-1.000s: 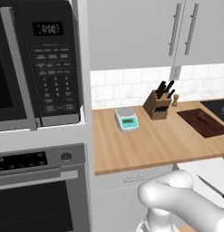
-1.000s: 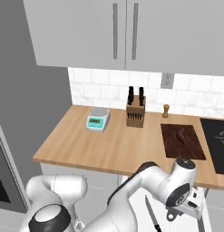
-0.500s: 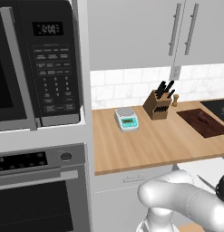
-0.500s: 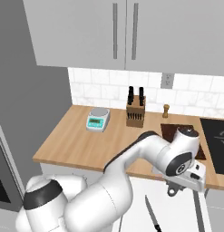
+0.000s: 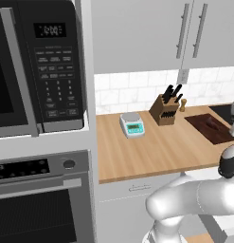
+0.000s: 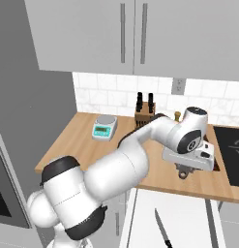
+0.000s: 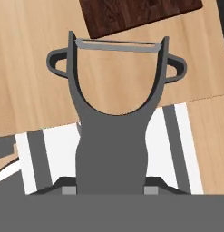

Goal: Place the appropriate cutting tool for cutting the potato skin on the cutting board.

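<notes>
Hand view: my gripper clenches the grey peeler short of the cutting board; early release likely drops it on the countertop.

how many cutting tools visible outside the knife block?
2. A peeler held in the gripper above the counter edge, near the cutting board; a knife lying in the open drawer below. More may be hidden in that drawer.

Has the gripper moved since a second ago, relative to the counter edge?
Yes. In the right base view the gripper, shut on the peeler, has risen from below the counter edge to just over it.
</notes>
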Controlling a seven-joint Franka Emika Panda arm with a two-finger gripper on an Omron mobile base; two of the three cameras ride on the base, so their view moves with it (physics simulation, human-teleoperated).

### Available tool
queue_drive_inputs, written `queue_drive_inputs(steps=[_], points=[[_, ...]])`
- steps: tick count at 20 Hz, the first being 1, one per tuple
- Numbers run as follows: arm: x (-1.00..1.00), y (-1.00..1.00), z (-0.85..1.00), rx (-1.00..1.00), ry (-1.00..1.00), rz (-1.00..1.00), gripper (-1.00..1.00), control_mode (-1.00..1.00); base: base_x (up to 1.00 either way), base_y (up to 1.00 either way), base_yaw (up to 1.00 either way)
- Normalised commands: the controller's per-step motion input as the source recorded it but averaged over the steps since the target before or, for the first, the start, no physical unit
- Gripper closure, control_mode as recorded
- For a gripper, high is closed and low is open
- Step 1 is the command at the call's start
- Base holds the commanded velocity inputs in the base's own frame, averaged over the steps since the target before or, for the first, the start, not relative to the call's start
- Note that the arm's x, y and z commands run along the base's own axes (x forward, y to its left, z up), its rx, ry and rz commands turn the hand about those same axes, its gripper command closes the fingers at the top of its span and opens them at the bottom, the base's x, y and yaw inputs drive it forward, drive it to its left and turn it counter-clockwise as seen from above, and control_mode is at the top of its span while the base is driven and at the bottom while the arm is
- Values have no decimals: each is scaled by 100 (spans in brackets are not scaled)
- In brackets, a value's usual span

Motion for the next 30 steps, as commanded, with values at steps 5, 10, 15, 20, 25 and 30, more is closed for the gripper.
queue_drive_inputs(steps=[5,10,15,20,25,30], points=[[91,-34,-11,0,12,23,100,-100,0,0,0],[82,-13,-19,0,6,25,100,-100,0,0,0],[49,-12,-38,3,8,23,100,-100,0,0,0],[32,-6,-41,7,7,17,100,-100,0,0,0],[49,-8,-21,8,7,10,100,-100,0,0,0],[31,-1,-29,4,4,6,100,-100,0,0,0]])
